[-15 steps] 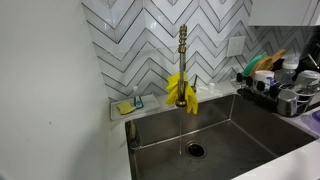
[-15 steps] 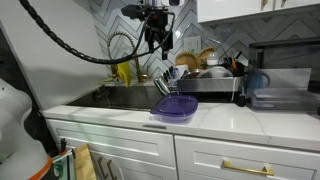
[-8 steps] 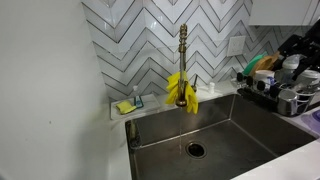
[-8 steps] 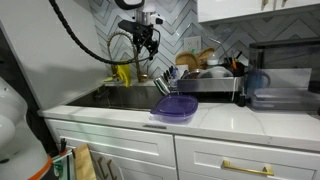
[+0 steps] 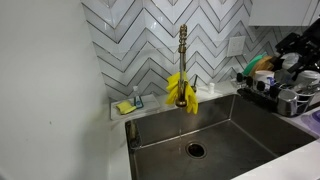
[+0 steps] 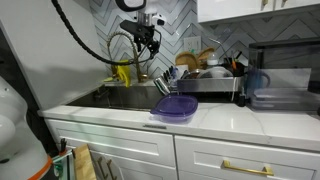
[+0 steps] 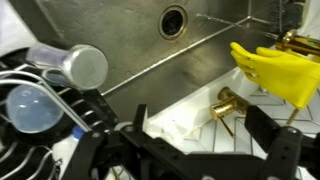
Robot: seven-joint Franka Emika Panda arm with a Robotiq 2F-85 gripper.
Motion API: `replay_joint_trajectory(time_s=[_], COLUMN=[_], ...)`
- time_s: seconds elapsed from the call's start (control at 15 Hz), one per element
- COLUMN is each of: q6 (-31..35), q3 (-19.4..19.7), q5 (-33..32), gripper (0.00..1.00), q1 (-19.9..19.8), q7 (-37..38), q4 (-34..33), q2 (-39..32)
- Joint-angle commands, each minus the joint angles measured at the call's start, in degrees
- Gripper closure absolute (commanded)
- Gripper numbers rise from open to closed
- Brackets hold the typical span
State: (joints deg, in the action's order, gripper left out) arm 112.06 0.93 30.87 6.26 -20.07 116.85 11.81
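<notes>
Steel sink (image 5: 240,122), yellow gloves (image 5: 182,92) draped over faucet (image 5: 183,48)

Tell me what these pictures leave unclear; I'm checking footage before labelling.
- Gripper: exterior view, a dark blur, partly cut by the right edge.
- Dish rack contents: exterior view, too small and crowded to name.
- Sink basin: exterior view 2, partly hidden behind the counter rim.
- Faucet: wrist view, behind the yellow glove, cut by the edge.

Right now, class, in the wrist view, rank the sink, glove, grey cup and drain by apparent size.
Largest: sink.
Next: glove and grey cup; they look alike, and nearness to the camera may differ, so unranked.
Smallest: drain.
</notes>
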Motion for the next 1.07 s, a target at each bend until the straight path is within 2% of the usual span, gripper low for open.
replay_joint_trajectory(time_s=[0.0, 0.13, 0.33, 0.6, 0.8, 1.0], q6=[5.68, 6.37, 6.45, 5.28, 4.68, 6.11], q3=[-1.6, -3.39, -6.56, -9.75, -11.51, -12.77], q5=[13.03, 20.02, 21.9, 17.82, 17.11, 15.89], gripper=[0.0, 0.0, 0.0, 0.0, 0.0, 0.0], q1=[2.87, 4.01, 4.11, 4.04, 4.06, 4.35], q7=[-6.2, -11.2, -14.6, -15.33, -15.13, -14.44], q4=[-1.92, -4.62, -10.31, -19.63, -25.84, -29.57], q2=[-5.05, -9.01, -15.75, -24.57, -30.2, -34.22])
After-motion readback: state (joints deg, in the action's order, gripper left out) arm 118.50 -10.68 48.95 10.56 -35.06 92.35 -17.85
